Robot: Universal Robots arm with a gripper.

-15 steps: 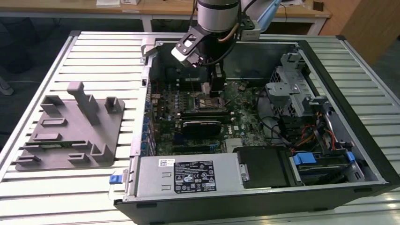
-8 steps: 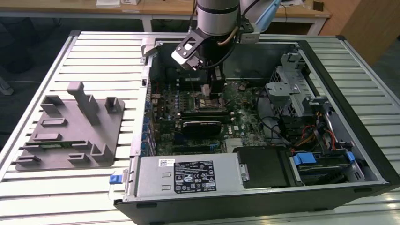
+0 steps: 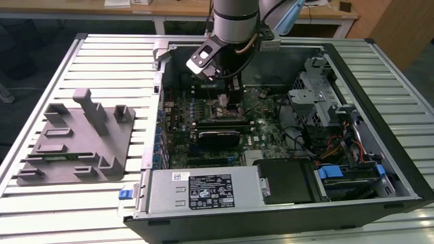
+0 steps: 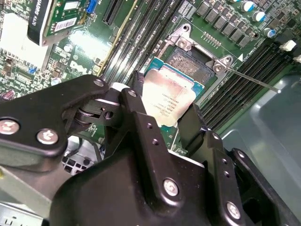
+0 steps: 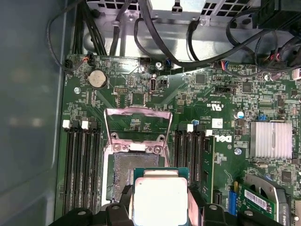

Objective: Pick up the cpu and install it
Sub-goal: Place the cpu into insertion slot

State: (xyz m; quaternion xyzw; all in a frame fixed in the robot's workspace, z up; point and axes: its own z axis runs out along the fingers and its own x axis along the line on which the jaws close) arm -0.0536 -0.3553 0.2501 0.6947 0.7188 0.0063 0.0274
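Fingers [image 4: 140, 115] of the gripper [image 5: 159, 205] are clamped on two opposite edges of the cpu [image 4: 169, 96], which is held silver top up, partly over the open socket [image 5: 128, 175]. The socket is closely flanked by memory slots [image 5: 82, 165]. The raised bracket [image 5: 136, 123] is seen in the first wrist view, and the grey tray [image 3: 74, 142], well apart, in the exterior view.

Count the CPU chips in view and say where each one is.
1. In the first wrist view the cpu is held in the gripper, over the open socket on the motherboard. More may be hidden under the arm.
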